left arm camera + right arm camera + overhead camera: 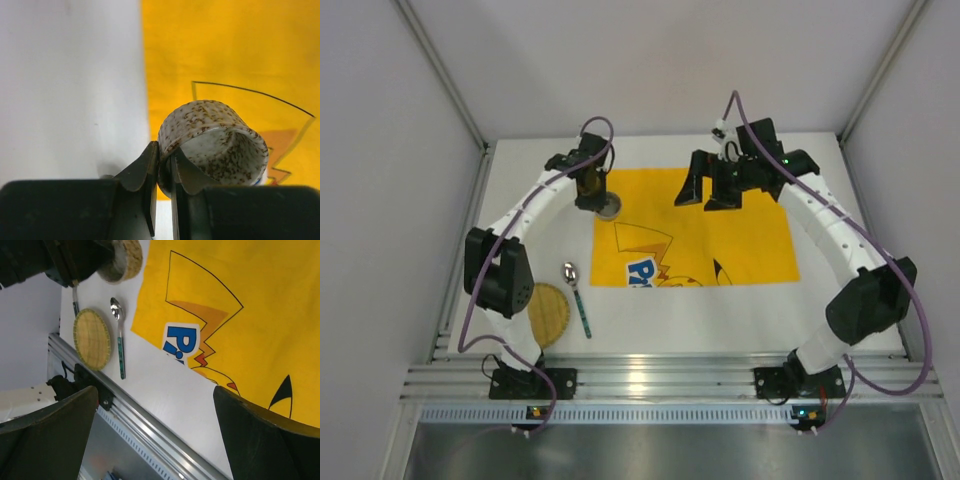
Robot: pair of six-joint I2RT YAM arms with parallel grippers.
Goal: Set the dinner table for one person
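Note:
My left gripper [165, 170] is shut on the wall of a white cup with brown speckles [215, 145], one finger inside and one outside. The cup is over the far left corner of the yellow placemat [720, 230] on the white dinner table [535, 200]. The cup does not touch the mat. From above, the left gripper [590, 192] and the cup [608, 208] show at the mat's left edge. My right gripper [712, 192] is open and empty above the mat's far edge; in its wrist view its fingers [270, 440] stand wide apart.
A spoon with a green handle [576, 295] lies on the table left of the mat. A round woven coaster [549, 313] lies beside it near the left arm's base. Both show in the right wrist view, the spoon [119, 335] and the coaster [92, 339]. A metal rail [660, 378] runs along the near edge.

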